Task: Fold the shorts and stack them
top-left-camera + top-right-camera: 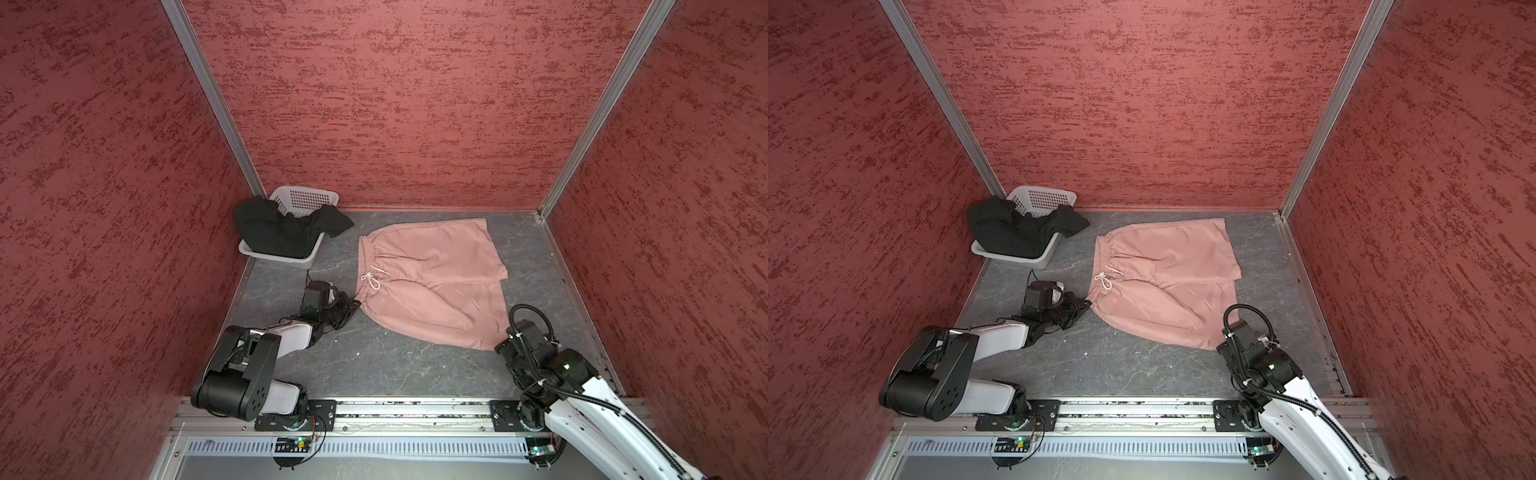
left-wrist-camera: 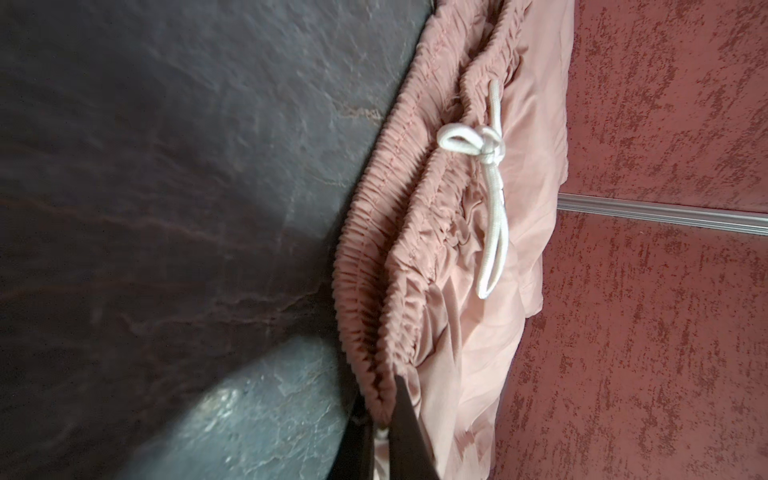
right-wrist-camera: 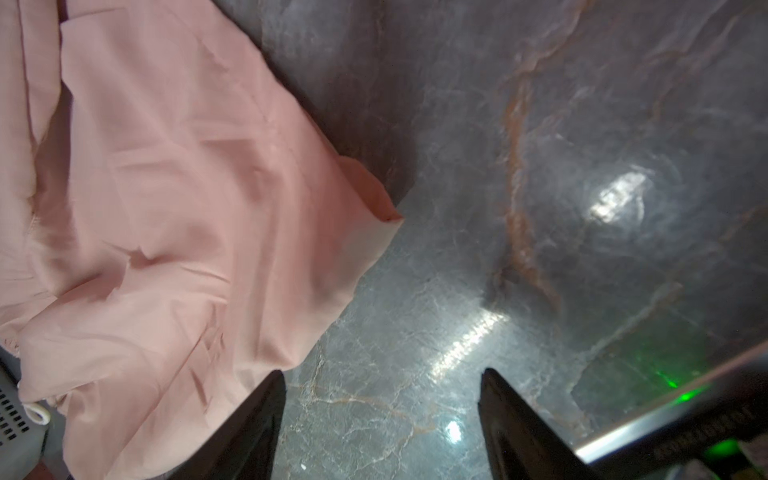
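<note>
My left gripper [image 1: 356, 304] pinches the waistband corner of the dusty pink fabric shorts [image 1: 432, 286], flat on the grey marbled table [image 1: 374, 365]. My right gripper [image 3: 382, 374] is spread beside their hem. The black fabric shorts [image 1: 270, 230] drape over the white perforated plastic basket [image 1: 309, 195].

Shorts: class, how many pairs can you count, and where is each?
2. The pink shorts lie spread on the table, the left pincer shut on their waistband corner. The black shorts drape over the white basket at the far left; more may hide beneath.

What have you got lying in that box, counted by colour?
pink shorts: 1
black shorts: 1
white basket: 1
Total: 3
</note>
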Robot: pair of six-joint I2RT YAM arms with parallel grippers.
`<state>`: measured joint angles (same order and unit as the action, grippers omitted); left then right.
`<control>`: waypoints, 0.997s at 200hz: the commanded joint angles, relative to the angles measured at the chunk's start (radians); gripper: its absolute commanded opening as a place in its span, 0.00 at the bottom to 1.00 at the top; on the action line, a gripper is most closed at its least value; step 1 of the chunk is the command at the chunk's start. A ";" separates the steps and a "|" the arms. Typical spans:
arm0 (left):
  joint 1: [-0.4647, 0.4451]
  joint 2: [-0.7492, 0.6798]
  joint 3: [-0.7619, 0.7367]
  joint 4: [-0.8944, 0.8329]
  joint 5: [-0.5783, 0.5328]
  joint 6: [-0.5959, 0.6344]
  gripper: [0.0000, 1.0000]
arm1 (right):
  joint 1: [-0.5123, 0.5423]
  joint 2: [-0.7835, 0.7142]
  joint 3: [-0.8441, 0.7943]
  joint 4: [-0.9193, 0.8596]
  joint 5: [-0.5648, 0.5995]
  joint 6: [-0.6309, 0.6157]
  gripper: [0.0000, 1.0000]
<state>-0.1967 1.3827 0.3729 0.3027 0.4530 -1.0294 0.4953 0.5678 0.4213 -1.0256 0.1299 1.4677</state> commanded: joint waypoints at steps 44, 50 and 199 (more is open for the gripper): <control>0.017 -0.175 0.019 -0.216 -0.001 0.112 0.01 | -0.042 0.079 -0.091 0.217 0.141 -0.021 0.69; 0.019 -0.185 0.018 -0.226 -0.002 0.116 0.01 | -0.053 0.075 -0.099 0.237 0.149 -0.038 0.68; 0.034 -0.264 0.212 -0.615 -0.037 0.385 0.00 | -0.123 0.081 0.100 0.117 0.330 -0.249 0.00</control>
<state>-0.1738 1.1584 0.5270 -0.1684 0.4530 -0.7475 0.3775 0.6308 0.4850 -0.8135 0.3656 1.2747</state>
